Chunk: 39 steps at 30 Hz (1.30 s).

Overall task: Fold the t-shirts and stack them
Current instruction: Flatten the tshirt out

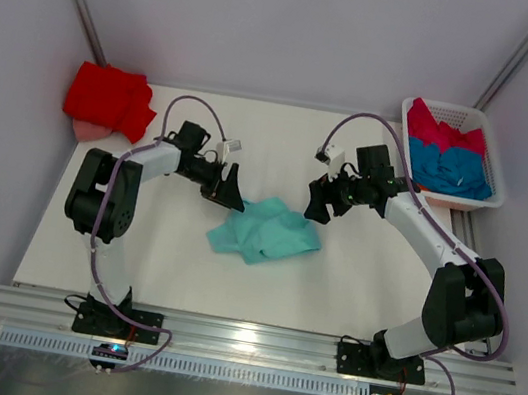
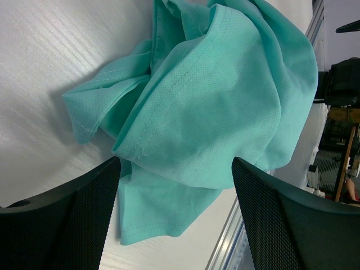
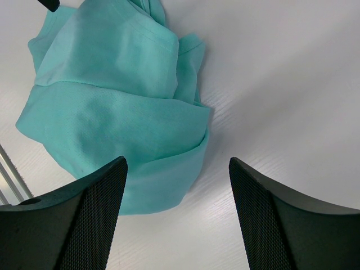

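Note:
A crumpled mint-teal t-shirt [image 1: 267, 230] lies in a heap in the middle of the table. My left gripper [image 1: 228, 192] hovers just above its upper left edge, jaws open, with the cloth [image 2: 214, 95] spread below and between the fingers but not held. My right gripper [image 1: 322, 199] hangs open at the heap's upper right corner, the shirt's edge [image 3: 112, 112] under its left finger, bare table under the right one. A bright red t-shirt [image 1: 108, 99] lies bunched at the table's far left corner. Crimson-pink [image 1: 444, 132] and blue [image 1: 456, 171] t-shirts fill the basket.
A white slatted plastic basket [image 1: 488, 134] stands at the far right, partly over the table's edge. Something pale pink [image 1: 85, 131] shows under the red shirt. A metal rail [image 1: 250, 342] runs along the near edge, where both arm bases are bolted. Walls enclose three sides.

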Motion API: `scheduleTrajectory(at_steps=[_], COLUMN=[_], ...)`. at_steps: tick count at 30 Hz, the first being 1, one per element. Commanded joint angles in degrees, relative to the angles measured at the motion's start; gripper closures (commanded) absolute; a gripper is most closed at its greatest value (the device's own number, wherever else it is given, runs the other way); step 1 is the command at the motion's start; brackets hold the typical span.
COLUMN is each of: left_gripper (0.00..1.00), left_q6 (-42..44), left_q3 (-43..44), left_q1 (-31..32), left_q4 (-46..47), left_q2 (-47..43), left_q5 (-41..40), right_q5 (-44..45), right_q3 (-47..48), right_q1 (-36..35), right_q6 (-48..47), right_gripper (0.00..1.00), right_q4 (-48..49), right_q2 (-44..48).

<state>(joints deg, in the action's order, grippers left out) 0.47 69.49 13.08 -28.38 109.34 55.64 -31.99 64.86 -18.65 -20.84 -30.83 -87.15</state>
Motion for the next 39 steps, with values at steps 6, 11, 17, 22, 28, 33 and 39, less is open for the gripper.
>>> scheduleTrajectory(at_steps=[6, 11, 17, 22, 28, 33, 39], left_gripper=[0.19, 0.2, 0.2, 0.2, 0.2, 0.21, 0.24], left_q6=[-0.03, -0.03, -0.03, 2.07, 2.52, 0.85, 0.67], left_q3=[-0.24, -0.15, -0.59, -0.68, -0.59, -0.68, -0.59], left_q1=[-0.34, -0.34, -0.34, -0.34, -0.43, -0.34, -0.34], left_q4=[3.5, 3.86, 4.21, 1.75, 0.96, 3.06, 4.03], left_q2=[0.08, 1.14, 1.67, 0.7, 0.52, 1.66, 2.98], left_q5=[2.2, 2.55, 2.28, 0.97, 1.4, 2.46, 2.63], right_q5=[-0.36, -0.27, -0.18, -0.18, -0.27, -0.09, -0.09], right_q3=[0.27, 0.27, 0.27, 0.27, 0.35, 0.27, 0.44], right_q1=[-0.07, -0.07, -0.07, -0.07, -0.07, -0.07, -0.07], right_q6=[0.36, 0.28, 0.19, 0.19, 0.19, 0.19, 0.19], right_gripper=[0.23, 0.23, 0.23, 0.23, 0.23, 0.23, 0.23], right_q4=[1.47, 1.56, 1.56, 1.56, 1.56, 1.56, 1.56], right_q2=[0.58, 0.49, 0.58, 0.67, 0.49, 0.67, 0.58])
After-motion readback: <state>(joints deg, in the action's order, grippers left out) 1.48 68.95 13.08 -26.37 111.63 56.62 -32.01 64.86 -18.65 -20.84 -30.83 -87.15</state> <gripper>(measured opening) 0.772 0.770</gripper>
